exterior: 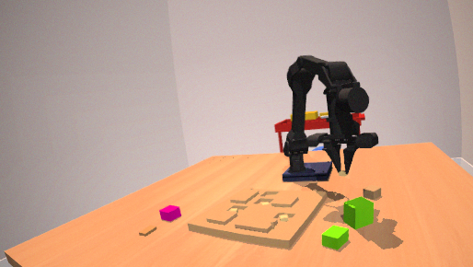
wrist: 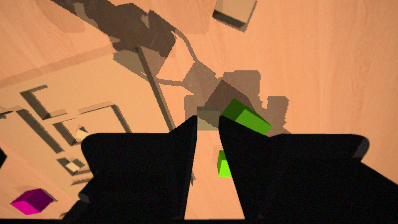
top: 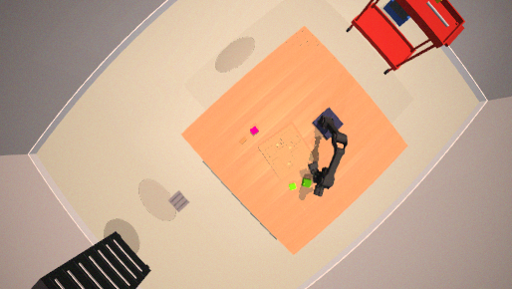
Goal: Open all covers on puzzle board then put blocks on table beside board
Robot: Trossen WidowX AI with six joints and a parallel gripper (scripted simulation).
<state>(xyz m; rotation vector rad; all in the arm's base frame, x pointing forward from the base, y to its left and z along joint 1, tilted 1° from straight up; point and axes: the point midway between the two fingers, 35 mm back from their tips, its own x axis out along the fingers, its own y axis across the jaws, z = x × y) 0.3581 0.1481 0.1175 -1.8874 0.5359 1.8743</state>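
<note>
The tan puzzle board point(exterior: 239, 237) point(wrist: 125, 85) lies on the table with raised cover plates, among them a left front plate point(exterior: 222, 216) and a right rear plate point(exterior: 285, 199). Small pale pieces show in openings, one at the right point(exterior: 283, 217) and one at the middle point(exterior: 265, 203); whether each cover is fully open is unclear. My gripper point(exterior: 342, 172) point(wrist: 207, 120) is shut on a small pale tan block, held in the air beyond the board's right side. A tan block point(exterior: 372, 192) point(wrist: 235, 11) rests on the table clear of the board.
Right of the board stand a large green cube point(top: 307, 182) point(exterior: 359, 214) point(wrist: 246, 120) and a smaller bright green block point(top: 292, 186) point(exterior: 335, 237) point(wrist: 225, 167). Left of it lie a magenta block point(top: 254, 131) point(exterior: 170, 213) point(wrist: 32, 201) and a thin tan piece point(top: 243, 141) point(exterior: 147, 230).
</note>
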